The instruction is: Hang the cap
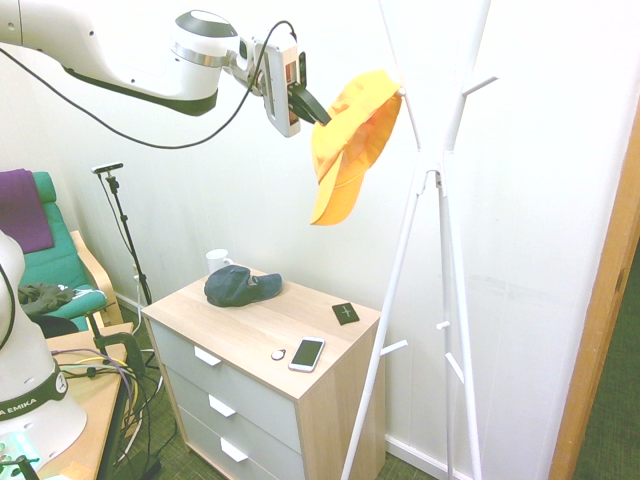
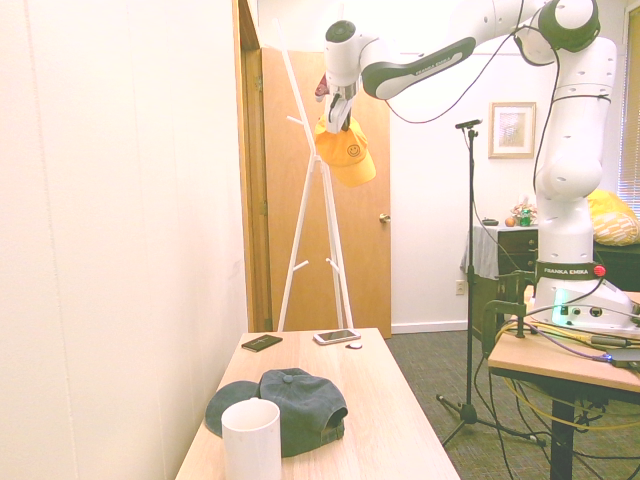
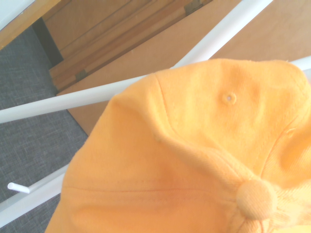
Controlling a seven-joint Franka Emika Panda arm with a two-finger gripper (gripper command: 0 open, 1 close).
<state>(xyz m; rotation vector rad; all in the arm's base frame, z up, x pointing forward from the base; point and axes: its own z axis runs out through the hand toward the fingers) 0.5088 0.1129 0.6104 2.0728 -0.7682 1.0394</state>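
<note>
High up by the white coat stand (image 1: 432,172), the yellow-orange cap (image 1: 350,150) hangs brim down. Its crown rests against one of the stand's upper pegs (image 1: 405,93). My gripper (image 1: 322,112) comes in from the left, and its dark fingers look shut on the crown's near side. In the second exterior view the cap (image 2: 347,155) hangs right under the gripper (image 2: 338,118), beside the stand (image 2: 312,170). The wrist view is filled by the cap's crown and top button (image 3: 184,160), with the stand's white poles (image 3: 73,99) behind.
A wooden dresser (image 1: 250,325) stands below, left of the stand. On it lie a dark blue-grey cap (image 1: 240,286), a white mug (image 1: 217,260), a phone (image 1: 306,354), a black wallet (image 1: 346,313) and a small round thing (image 1: 278,354). A wooden door (image 2: 345,250) is behind the stand.
</note>
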